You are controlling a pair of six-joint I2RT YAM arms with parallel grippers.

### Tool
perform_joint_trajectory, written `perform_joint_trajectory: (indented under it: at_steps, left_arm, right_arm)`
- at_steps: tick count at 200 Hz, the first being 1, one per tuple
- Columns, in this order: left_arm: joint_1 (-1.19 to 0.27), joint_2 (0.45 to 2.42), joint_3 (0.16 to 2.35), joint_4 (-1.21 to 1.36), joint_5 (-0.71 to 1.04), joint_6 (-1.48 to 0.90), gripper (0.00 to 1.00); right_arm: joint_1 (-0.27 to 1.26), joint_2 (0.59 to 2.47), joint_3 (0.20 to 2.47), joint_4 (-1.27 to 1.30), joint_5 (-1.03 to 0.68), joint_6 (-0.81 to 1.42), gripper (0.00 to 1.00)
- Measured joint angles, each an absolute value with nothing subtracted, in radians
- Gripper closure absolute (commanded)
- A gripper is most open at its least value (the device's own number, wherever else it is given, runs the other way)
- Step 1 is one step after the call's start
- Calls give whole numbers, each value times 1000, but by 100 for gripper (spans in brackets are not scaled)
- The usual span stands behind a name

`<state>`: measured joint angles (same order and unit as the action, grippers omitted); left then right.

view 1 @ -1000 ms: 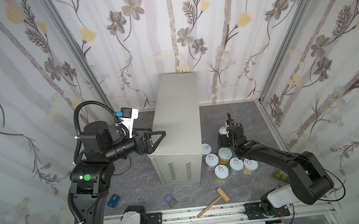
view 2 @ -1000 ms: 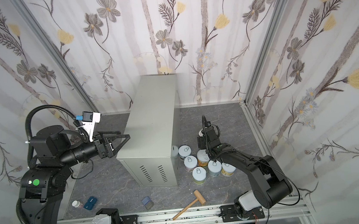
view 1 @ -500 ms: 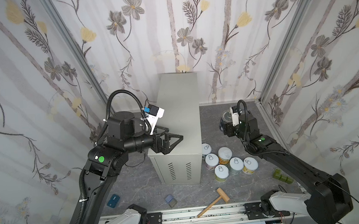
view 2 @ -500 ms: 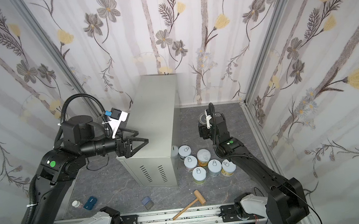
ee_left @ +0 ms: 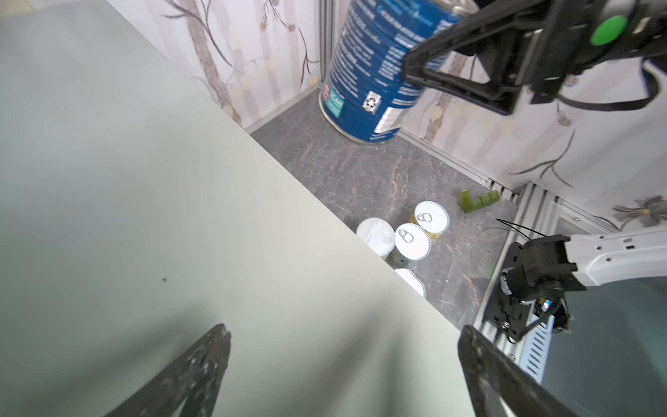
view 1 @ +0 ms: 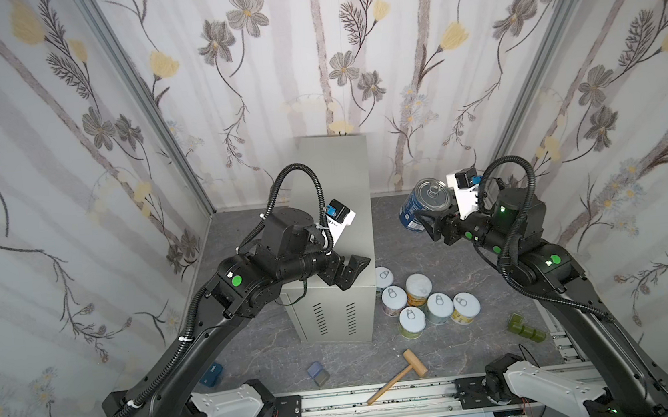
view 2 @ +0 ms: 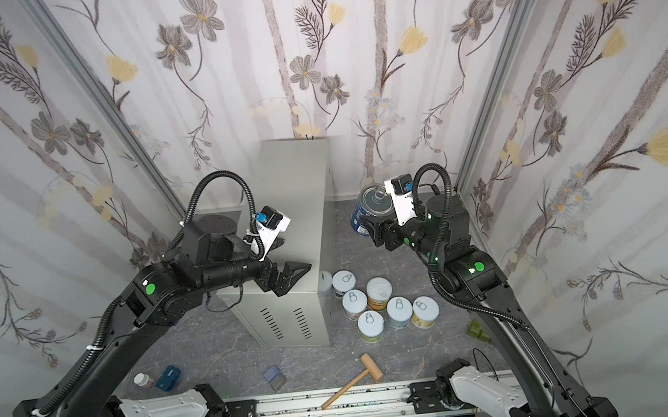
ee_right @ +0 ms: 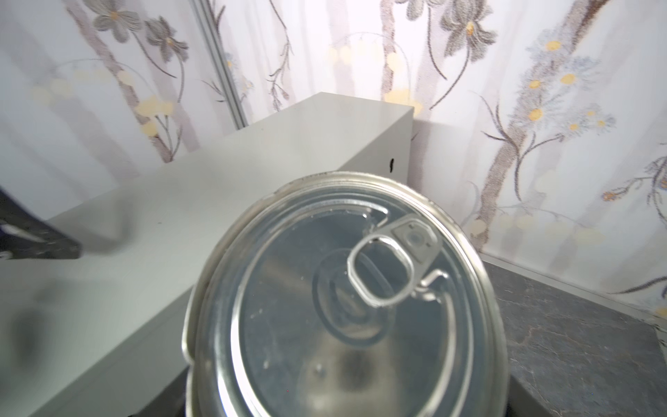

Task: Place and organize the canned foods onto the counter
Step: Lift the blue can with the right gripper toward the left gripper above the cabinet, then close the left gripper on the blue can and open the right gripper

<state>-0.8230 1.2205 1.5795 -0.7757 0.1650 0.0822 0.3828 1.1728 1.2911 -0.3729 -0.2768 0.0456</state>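
Gripping the tall blue can [view 1: 419, 206] across its printed cylindrical wall, the right gripper [view 1: 429, 220] was seen raised above the dark marbled floor [view 1: 458, 256]. The can was held tilted, well off the ground and to the right of the counter [view 1: 333, 176], not on it. Its bare metal lid, ringed and fitted with a pull-tab, was shown close up in the right wrist view [ee_right: 343, 296]. The counter, a smooth light-grey metal box with two columns of vent slots on its front, was left with a bare flat top. The left gripper [view 1: 348, 268] was held over the near end of that top, jaws spread wide and empty. Six smaller cans [view 1: 418, 287], white-lidded with pastel labels, were clustered upright on the floor just beside the counter's right side. A wooden mallet [view 1: 398, 374] and a small blue-grey block [view 1: 318, 373] were seen lying nearer the rail.
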Motion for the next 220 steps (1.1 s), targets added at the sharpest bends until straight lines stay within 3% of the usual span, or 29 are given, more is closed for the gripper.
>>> perform_joint_trajectory:
  at_steps: [89, 220]
  left_arm:
    - [-960, 1315, 1578, -590, 106, 213, 0]
    - [-1027, 1393, 1642, -450, 169, 202, 2]
  right_arm:
    - [384, 1135, 1435, -565, -602, 97, 71]
    - [433, 1122, 1430, -557, -664, 132, 71]
